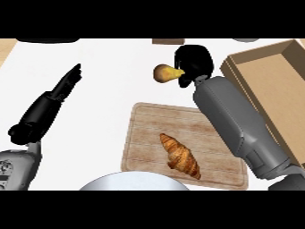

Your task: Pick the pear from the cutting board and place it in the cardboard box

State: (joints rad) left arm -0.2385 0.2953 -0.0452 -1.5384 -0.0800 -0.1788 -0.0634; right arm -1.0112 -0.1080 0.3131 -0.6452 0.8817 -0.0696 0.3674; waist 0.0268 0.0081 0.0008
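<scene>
Partly hidden pear (163,72), right robot hand (193,62) gripping

Bright, even light; faint shadows.

A white counter top (82,134) is seen, edged by light wood at the far corners. A wooden cutting board (148,147) and an open cardboard box (273,94) are set on it side by side, the box to the right. A grey round object (131,182) is cut off at the near edge.
</scene>
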